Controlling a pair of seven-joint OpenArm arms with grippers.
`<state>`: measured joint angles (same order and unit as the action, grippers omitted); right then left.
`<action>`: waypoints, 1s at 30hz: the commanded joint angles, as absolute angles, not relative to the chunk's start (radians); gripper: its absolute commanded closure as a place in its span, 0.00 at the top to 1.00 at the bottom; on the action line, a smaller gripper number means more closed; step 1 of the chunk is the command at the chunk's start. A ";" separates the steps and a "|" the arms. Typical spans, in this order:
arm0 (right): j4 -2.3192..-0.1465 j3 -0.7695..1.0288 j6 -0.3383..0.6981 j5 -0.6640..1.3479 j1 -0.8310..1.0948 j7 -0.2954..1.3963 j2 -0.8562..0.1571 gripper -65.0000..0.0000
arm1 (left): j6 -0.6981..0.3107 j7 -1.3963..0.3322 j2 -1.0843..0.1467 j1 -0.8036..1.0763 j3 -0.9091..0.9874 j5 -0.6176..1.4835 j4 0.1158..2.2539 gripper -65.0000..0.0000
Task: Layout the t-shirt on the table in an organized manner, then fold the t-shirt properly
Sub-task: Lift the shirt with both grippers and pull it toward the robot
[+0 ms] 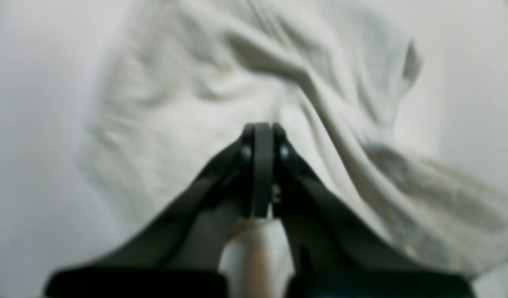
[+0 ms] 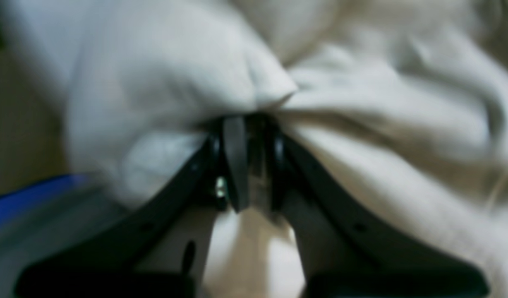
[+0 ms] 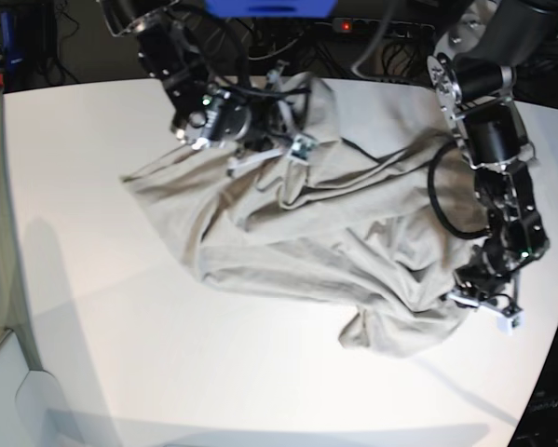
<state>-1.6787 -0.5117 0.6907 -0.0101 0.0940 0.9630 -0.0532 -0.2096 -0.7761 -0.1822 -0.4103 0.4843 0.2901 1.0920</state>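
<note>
Fabric of the t-shirt (image 3: pixel 306 242), rumpled across the centre of the table (image 3: pixel 120 354), is pinched by both closed pincers: left gripper (image 3: pixel 474 296) at lower right, right gripper (image 3: pixel 280 142) at upper centre.

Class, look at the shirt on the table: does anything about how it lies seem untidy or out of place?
Yes. The t-shirt lies crumpled and skewed across the table, with deep creases and a bunched corner near the left gripper. The right gripper pinches cloth at the far edge. Both are shut on fabric, so it is not laid flat.
</note>
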 commanded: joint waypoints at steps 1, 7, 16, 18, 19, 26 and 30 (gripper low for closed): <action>-1.724 -0.522 0.698 -0.002 0.082 0.949 -0.042 0.10 | -0.213 -0.791 -0.196 -0.423 0.509 0.300 1.150 0.00; -1.850 -0.495 0.698 -0.002 0.091 0.960 -0.013 0.10 | -0.214 -0.960 -0.185 -0.325 0.587 0.344 1.394 0.00; -1.954 -0.266 0.698 -0.004 0.044 0.980 -0.097 0.10 | -0.203 -1.067 -0.091 -0.108 0.564 0.694 1.557 0.00; -1.952 -0.209 0.698 -0.004 0.019 0.995 -0.119 0.10 | -0.203 -1.067 -0.064 -0.059 0.512 0.720 1.561 0.00; -1.952 -0.183 0.698 -0.004 0.010 1.001 -0.128 0.10 | -0.203 -1.069 -0.047 -0.041 0.483 0.725 1.563 0.00; -1.952 -0.061 0.698 -0.005 -0.030 1.010 -0.160 0.10 | -0.202 -1.069 0.024 0.074 0.283 0.728 1.649 0.00; -1.952 -0.058 0.698 -0.005 -0.030 1.010 -0.162 0.10 | -0.199 -1.069 0.016 0.127 0.199 0.713 1.673 0.00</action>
<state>-1.9350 -0.0608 0.6941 -0.0143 -0.0154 1.0279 -0.1570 -0.1982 -1.0737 0.0166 0.1322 0.1970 0.7006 1.6554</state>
